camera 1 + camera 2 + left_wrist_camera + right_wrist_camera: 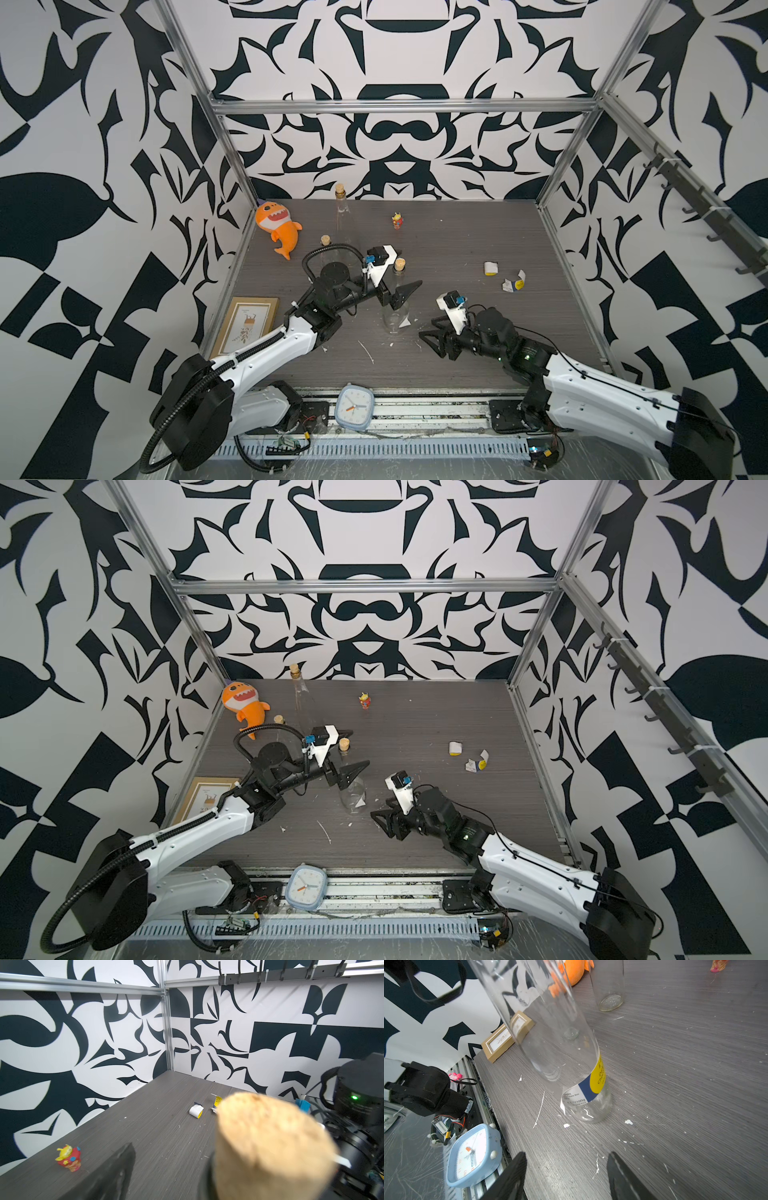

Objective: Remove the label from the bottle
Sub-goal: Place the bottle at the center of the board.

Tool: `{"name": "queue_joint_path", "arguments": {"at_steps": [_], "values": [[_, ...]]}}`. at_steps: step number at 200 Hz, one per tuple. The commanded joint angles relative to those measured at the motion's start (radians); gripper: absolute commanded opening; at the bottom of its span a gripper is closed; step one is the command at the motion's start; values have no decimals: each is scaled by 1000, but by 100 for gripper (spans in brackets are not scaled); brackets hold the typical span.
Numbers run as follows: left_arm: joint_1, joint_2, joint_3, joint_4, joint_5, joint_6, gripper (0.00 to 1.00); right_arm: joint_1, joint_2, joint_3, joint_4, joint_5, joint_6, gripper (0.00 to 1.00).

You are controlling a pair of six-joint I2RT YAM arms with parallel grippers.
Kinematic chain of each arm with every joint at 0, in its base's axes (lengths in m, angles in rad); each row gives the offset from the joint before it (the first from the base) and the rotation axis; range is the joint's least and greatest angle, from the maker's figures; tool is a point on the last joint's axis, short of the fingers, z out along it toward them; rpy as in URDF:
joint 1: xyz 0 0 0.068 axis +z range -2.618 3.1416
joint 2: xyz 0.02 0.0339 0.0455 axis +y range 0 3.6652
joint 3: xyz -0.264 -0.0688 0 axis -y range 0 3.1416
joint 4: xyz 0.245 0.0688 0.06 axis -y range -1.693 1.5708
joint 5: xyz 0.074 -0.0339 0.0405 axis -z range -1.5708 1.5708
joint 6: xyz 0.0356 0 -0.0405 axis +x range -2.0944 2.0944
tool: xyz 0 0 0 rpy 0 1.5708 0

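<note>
Label (pixel 589 1086) still on bottle (pixel 395 316)

Standing upright mid-table (pixel 457 365), corked, sticker wrapped low near the base, one corner lifted. Left gripper (pixel 399 293) straddling the neck just below the cork (pixel 266 1142), fingers (pixel 120 1167) spread, grasping nothing. Right gripper (pixel 430 328) low beside the base, apart from the glass, fingers parted and empty. Two loose label scraps (pixel 514 284) lying well off toward the right wall.

The clear glass bottle (pixel 395 318), corked and upright, stands with its neck between the left gripper's (pixel 398 292) spread jaws, its white, blue and yellow label (pixel 588 1087), one edge lifted, facing the right gripper (pixel 567 1154).
</note>
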Motion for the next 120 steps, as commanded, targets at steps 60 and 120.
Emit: {"name": "queue_joint_path", "arguments": {"at_steps": [60, 120], "values": [[-42, -94, 86, -220, -281, -24, 100, -4, 41, 28, 89, 19, -1, 64], [-73, -122, 93, -276, -283, -30, 86, -3, 177, 41, 221, 18, 112, 61]]}}
